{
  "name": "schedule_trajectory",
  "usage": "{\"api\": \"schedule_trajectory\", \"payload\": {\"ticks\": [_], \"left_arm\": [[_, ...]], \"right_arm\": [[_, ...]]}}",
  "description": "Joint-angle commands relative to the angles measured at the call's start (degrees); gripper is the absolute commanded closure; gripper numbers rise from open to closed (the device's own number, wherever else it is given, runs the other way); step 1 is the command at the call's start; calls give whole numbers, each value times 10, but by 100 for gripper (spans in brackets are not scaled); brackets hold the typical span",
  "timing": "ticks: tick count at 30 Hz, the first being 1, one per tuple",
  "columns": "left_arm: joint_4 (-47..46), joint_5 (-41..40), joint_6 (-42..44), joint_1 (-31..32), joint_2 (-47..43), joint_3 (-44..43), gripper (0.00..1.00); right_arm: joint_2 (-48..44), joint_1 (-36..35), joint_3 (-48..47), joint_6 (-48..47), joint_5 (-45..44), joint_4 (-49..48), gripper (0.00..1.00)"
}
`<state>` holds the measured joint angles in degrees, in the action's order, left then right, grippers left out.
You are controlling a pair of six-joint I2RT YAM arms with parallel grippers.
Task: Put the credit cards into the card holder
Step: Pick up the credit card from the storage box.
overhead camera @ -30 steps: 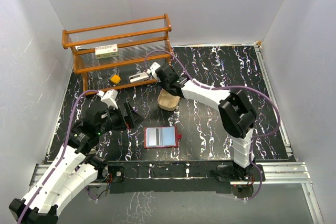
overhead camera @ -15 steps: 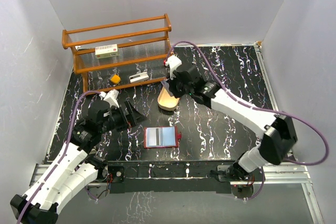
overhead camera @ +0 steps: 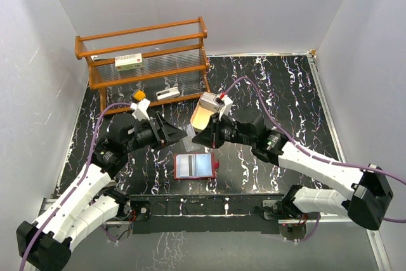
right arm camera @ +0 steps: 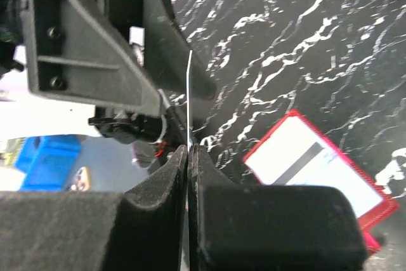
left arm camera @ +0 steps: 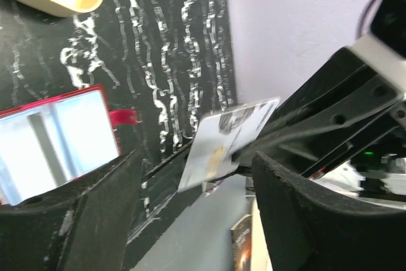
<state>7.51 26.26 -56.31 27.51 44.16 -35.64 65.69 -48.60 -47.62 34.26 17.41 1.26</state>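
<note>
A single pale credit card (overhead camera: pixel 192 130) stands on edge above the table, and my right gripper (overhead camera: pixel 198 138) is shut on its right-hand edge. The right wrist view shows the card (right arm camera: pixel 189 93) edge-on, sticking out of the shut right gripper (right arm camera: pixel 189 149). My left gripper (overhead camera: pixel 179 135) faces it, open. In the left wrist view the card (left arm camera: pixel 222 141) hangs in the gap of the left gripper (left arm camera: pixel 196 158), touching neither finger. The dark-red card holder (overhead camera: pixel 195 165) lies open on the table just in front, its pale inner pockets up (left arm camera: pixel 57 138) (right arm camera: pixel 317 163).
A tan oval tray (overhead camera: pixel 202 117) sits behind the right wrist. The wooden rack (overhead camera: pixel 146 61) stands at the back left with a white red-labelled box (overhead camera: pixel 129 61) on it. A yellow item (overhead camera: pixel 139 95) and a white item (overhead camera: pixel 167 94) lie under it.
My right arm has swung from the rack and tray down toward the front, bringing the card to the left gripper. The left gripper has moved right, and its jaws have narrowed.
</note>
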Motion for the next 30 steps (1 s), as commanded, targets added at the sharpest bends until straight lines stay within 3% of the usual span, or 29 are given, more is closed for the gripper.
{"api": "schedule_trajectory", "payload": {"ticks": [1,6,8,10,13,22,26,30], "left_arm": [[-70,43,-55,1,-14,6,36],[-89,46,-78,1,-25,19,51],[-102,46,-95,1,-31,24,68],[-101,39,-110,1,-35,27,91],[-121,43,-122,1,-34,31,100],[-170,65,-137,1,-35,54,100],[-218,66,-161,1,-50,87,100],[-287,85,-193,1,-65,129,100]], "right_arm": [[-49,-6,39,112,40,-145,100],[-79,-6,85,164,46,-197,100],[-83,-7,93,171,47,-202,100],[-81,-7,98,174,44,-203,100],[-70,-6,103,179,46,-207,100],[-45,-6,120,203,58,-247,100],[-37,-6,133,207,58,-244,95],[-40,-6,165,233,74,-297,100]]}}
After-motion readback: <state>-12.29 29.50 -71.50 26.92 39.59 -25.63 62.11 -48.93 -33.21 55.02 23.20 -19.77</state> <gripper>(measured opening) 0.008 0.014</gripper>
